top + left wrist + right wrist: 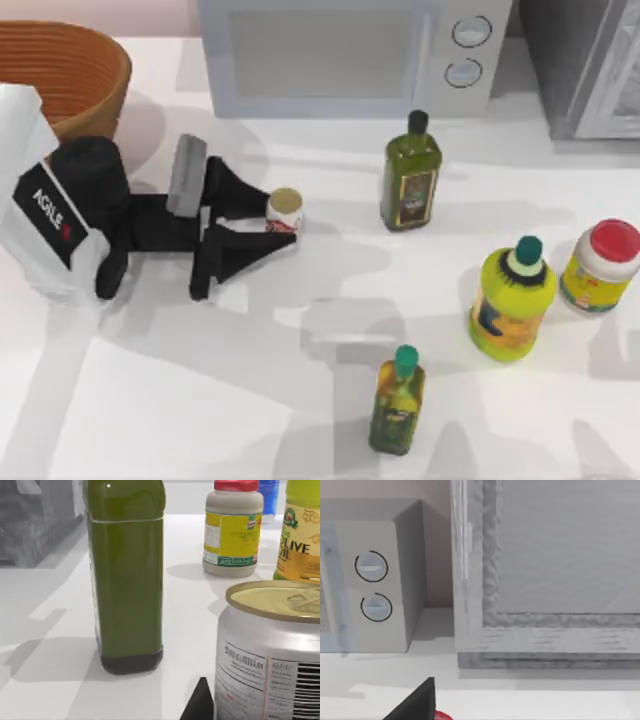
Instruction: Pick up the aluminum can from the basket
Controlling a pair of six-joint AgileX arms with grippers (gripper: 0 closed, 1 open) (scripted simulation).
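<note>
Our left pincer [272, 228] reaches across the left half of the bench [320, 400], its two dark fingers closed around the aluminum can [284, 210], which is held upright above the bench surface, outside the basket [70, 75] in the far-left corner. To the can's right there is bare bench before the dark green bottle [410, 172]; the left wrist view shows that gap. Toward the near edge, open surface runs to the small bottle [398, 400]. We cannot tell the right pincer's state.
</note>
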